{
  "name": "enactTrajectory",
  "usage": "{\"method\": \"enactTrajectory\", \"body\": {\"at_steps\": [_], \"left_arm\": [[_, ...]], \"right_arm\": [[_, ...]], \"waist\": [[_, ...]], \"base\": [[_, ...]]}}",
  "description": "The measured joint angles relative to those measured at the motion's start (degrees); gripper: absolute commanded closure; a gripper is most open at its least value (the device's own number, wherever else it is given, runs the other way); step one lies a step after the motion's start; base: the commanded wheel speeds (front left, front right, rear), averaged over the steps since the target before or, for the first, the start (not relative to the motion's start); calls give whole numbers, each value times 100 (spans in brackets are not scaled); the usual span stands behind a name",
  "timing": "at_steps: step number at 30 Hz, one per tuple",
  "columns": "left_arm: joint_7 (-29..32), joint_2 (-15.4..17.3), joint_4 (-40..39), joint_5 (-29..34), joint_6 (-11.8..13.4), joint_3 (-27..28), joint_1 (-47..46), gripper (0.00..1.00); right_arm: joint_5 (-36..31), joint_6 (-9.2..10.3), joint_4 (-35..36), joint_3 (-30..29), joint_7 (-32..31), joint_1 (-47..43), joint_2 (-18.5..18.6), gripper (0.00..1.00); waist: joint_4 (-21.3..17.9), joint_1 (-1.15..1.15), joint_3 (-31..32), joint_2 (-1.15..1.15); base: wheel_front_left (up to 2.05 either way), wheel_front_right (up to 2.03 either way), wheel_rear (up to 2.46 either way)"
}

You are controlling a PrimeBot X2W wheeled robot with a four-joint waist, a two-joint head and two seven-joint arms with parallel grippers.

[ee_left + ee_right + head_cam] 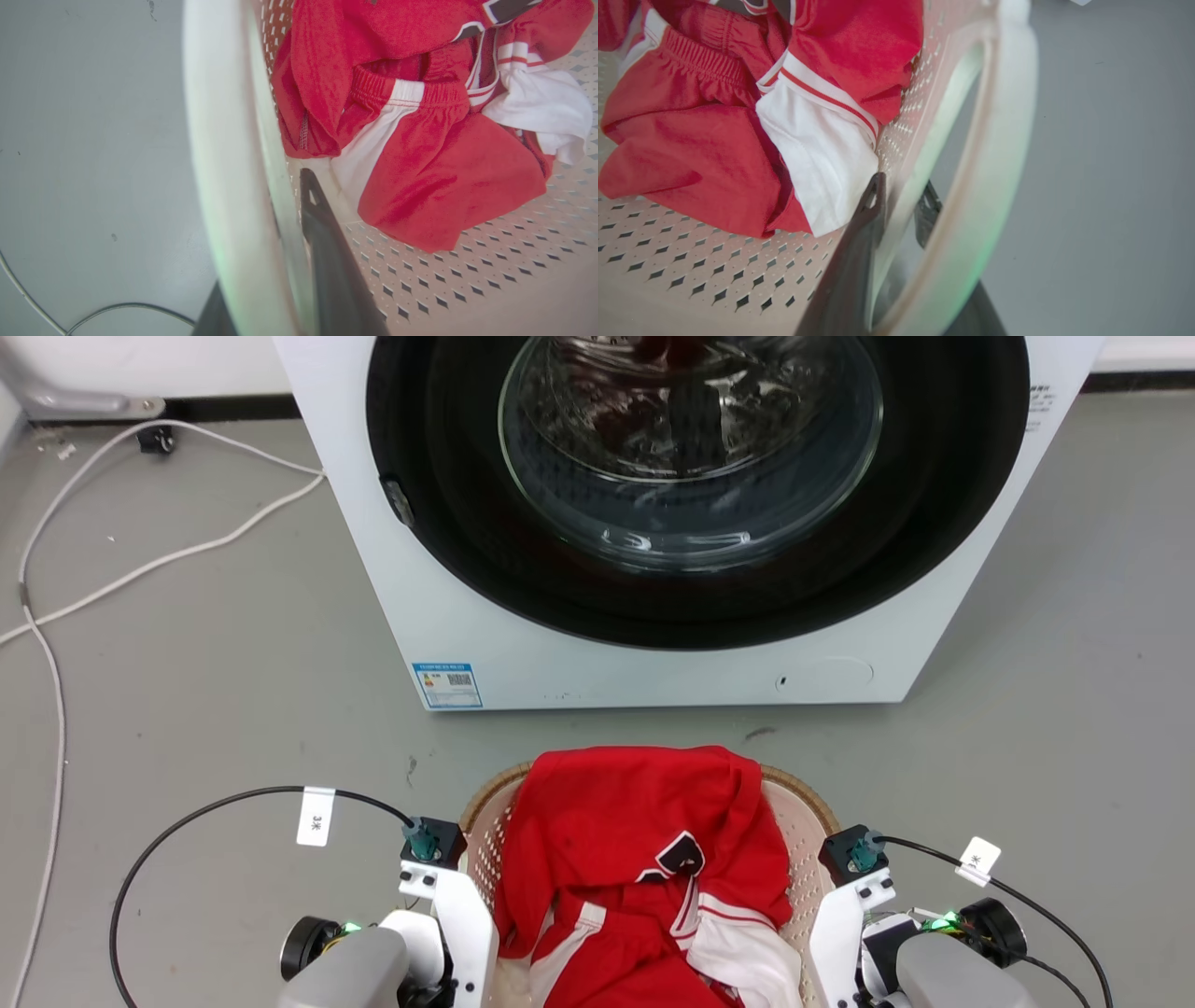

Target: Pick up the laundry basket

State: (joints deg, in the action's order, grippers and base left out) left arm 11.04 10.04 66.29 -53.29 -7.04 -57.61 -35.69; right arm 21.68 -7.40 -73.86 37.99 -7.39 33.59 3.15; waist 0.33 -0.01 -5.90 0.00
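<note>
Where the white cable [159,561] lies: grey floor [233,709], far left.
Left gripper [285,200]: fingers narrowed astride the left wall of the laundry basket [801,845], one inside, one outside.
Basket place: on the grey floor between both grippers, just before the washer [653,672].
Contents: red-and-white clothes [635,821] heaped inside.
Right gripper [902,186]: fingers pinched close on the right wall.
</note>
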Motion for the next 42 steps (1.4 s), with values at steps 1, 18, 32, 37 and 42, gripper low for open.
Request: {"method": "enactTrajectory", "body": {"at_steps": [1, 18, 32, 37, 42], "left_arm": [[49, 3, -5, -42, 0, -41, 7, 100], [352, 155, -79, -660, 0, -559, 314, 100], [424, 166, -98, -981, 0, -867, 338, 100], [409, 175, -81, -1067, 0, -967, 319, 100], [391, 181, -64, -1152, 0, -1049, 315, 100]], "right_arm": [[47, 0, 3, 49, -34, -1, 7, 100], [832, 0, 146, 842, -365, -209, 77, 100], [1283, 0, 157, 1278, -376, -208, 152, 100], [1423, 0, 146, 1393, -348, -208, 154, 100], [1528, 0, 134, 1506, -337, -209, 163, 100]], "waist": [[13, 0, 49, 0], [-37, 1, 737, 0], [-53, 1, 867, 0], [-50, 1, 876, 0], [-47, 1, 894, 0]], "base": [[0, 0, 0], [0, 0, 0], [0, 0, 0], [0, 0, 0], [0, 0, 0]]}}
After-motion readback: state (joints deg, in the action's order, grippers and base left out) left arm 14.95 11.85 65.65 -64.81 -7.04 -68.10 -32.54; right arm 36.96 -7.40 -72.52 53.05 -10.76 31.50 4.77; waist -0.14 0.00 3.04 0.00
